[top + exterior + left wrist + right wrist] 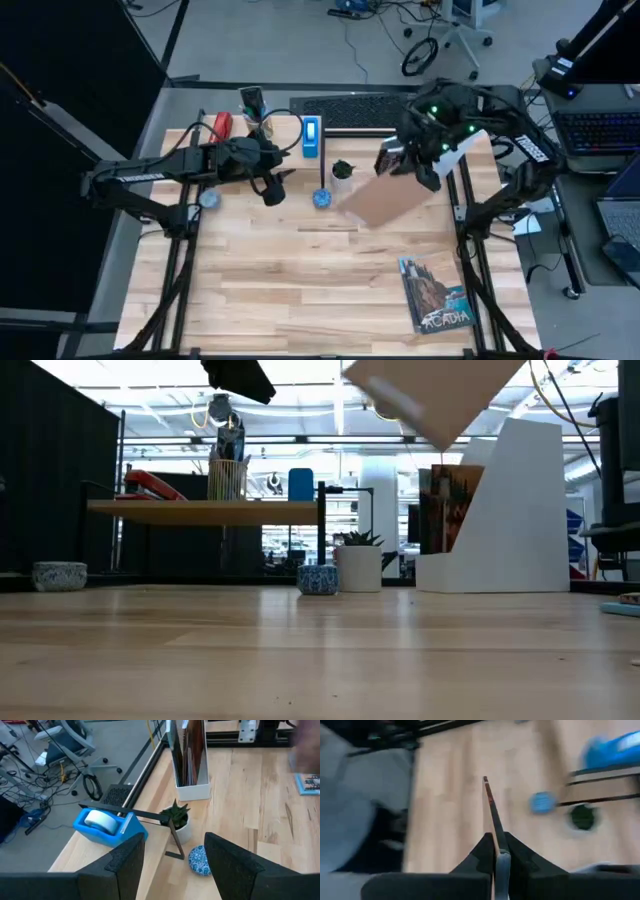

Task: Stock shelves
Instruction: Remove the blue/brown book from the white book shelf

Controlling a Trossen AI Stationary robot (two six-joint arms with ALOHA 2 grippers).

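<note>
Right gripper (496, 851) pinches brown book's (385, 200) edge aloft.

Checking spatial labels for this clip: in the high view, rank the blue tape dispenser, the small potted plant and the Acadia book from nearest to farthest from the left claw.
1. Blue tape dispenser, on the shelf just right of the left claw.
2. Small potted plant in a white pot, farther right, mid-table.
3. Acadia book, flat near the table's front right, clearly farthest.

tape dispenser (313, 136) on shelf (205, 510), plant (359, 561) beside
</note>
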